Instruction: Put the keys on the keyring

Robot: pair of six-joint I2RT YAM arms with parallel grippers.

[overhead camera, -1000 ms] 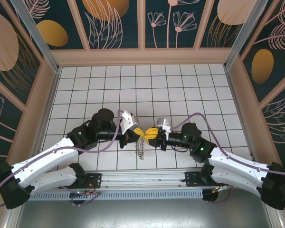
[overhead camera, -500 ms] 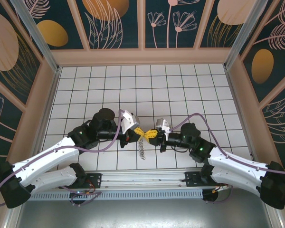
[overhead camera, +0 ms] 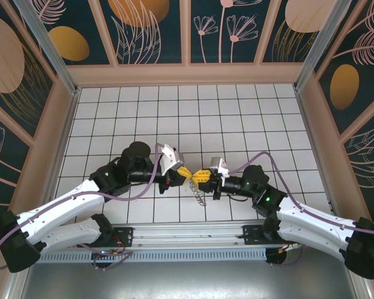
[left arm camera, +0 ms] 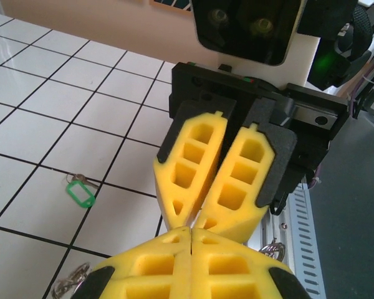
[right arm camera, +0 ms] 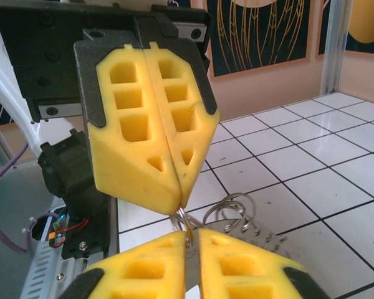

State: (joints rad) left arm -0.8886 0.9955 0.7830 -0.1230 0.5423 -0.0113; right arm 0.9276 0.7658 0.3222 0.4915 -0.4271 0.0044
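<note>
The keyring (right arm camera: 232,210) is probably light, stiff, slick wire. It is best pinched on bare loop, clear of the loose keys (overhead camera: 201,196) that could swing. It hangs at the overhead frame's lower centre between the left gripper (overhead camera: 183,172) and right gripper (overhead camera: 198,177), tip to tip, only the left clamped on its wire. Grey coils carry a spiky fringe below. The green-headed key (left arm camera: 81,192) lies apart on the counter (left arm camera: 43,93), centre-left in the left wrist view.
</note>
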